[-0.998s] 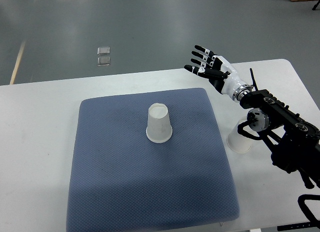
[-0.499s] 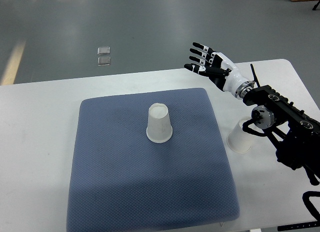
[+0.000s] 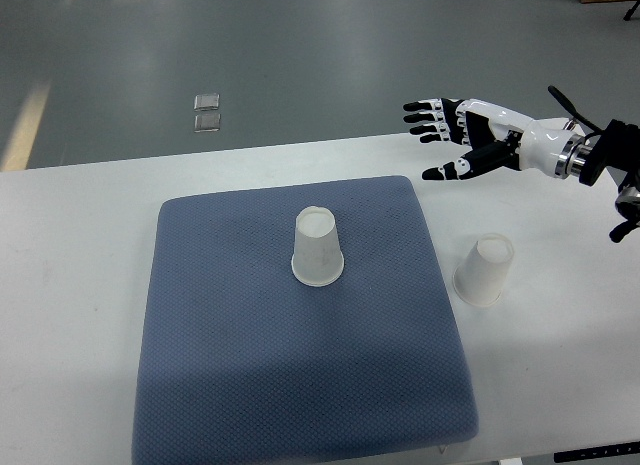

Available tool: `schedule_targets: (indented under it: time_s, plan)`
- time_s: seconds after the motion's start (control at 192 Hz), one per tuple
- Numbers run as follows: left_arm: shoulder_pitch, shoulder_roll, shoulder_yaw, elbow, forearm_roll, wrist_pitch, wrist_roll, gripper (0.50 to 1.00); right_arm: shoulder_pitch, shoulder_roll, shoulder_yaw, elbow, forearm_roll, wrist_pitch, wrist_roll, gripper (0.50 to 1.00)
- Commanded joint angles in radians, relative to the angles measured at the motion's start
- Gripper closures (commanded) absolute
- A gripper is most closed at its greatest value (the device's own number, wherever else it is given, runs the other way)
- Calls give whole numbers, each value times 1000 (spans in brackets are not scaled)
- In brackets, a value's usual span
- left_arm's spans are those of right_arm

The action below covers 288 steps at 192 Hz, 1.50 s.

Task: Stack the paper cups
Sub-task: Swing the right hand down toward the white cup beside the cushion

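The white counter [image 3: 80, 245] carried a blue mat [image 3: 250, 365]. 1 upturned paper cup [image 3: 318, 247] sat mid-mat, another cup [image 3: 485, 270] on bare counter just right of it. The right robot hand [image 3: 455, 140] hovered spread, empty (nothing stacked yet); next, I reckoned, descend onto the off-mat cup.

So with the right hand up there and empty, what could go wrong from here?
1. The right hand hovers open high above the table, well away from both cups; a long reach may misjudge the grasp.
2. Both cups stand upside down; a nudge could tip the cup on the table, which would roll.
3. The cup on the pad sits on a soft surface, so it may wobble when stacked.
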Motion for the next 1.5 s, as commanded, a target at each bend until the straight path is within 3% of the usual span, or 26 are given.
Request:
schedule_targets:
  time_s: [0.0, 0.213, 0.437, 0.666, 1.035, 1.243, 1.492]
  plan:
    - [0, 0, 0, 0, 0, 0, 0, 500, 34, -96, -69, 54, -62, 25, 8, 587]
    - [0, 0, 0, 0, 0, -1, 0, 500, 77, -202, -194, 111, -228, 17, 51, 587]
    - [0, 0, 0, 0, 0, 0, 0, 500, 57, -201, -224, 121, -371, 5, 52, 587]
    - [0, 0, 0, 0, 0, 0, 0, 500, 46, -210, -298, 121, -476, -76, 89, 587]
    - [0, 0, 0, 0, 0, 0, 0, 500, 29, -216, -346, 126, -521, -83, 110, 587]
    - [0, 0, 0, 0, 0, 0, 0, 500, 17, -207, -350, 114, -564, -136, 112, 587]
    - [0, 0, 2, 0, 0, 0, 0, 500, 9, -202, -350, 111, -565, -136, 112, 623]
